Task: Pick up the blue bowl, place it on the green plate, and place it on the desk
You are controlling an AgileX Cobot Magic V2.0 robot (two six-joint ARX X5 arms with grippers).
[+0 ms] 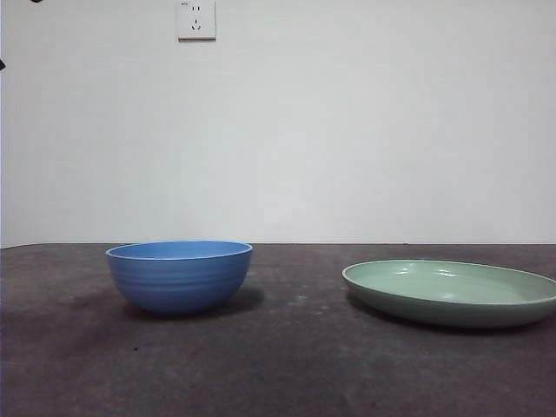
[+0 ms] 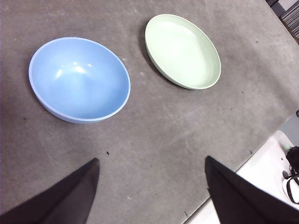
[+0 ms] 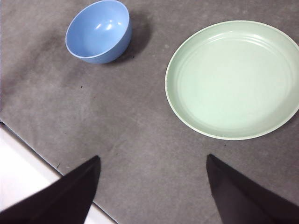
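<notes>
The blue bowl (image 1: 180,275) stands upright and empty on the desk (image 1: 278,365), left of centre in the front view. To its right, apart from it, lies the green plate (image 1: 452,292), also empty. From the left wrist view the blue bowl (image 2: 79,79) is the nearer dish and the green plate (image 2: 182,50) the farther one; my left gripper (image 2: 152,179) hangs open above bare desk (image 2: 154,140). My right gripper (image 3: 153,179) is open too, above the desk (image 3: 131,135) near the green plate (image 3: 233,79), with the blue bowl (image 3: 99,31) farther off.
A white wall with a socket (image 1: 196,19) backs the desk. A white surface borders the desk edge in both wrist views (image 2: 261,177) (image 3: 23,163). Black cables (image 2: 293,172) lie on it on the right arm's side.
</notes>
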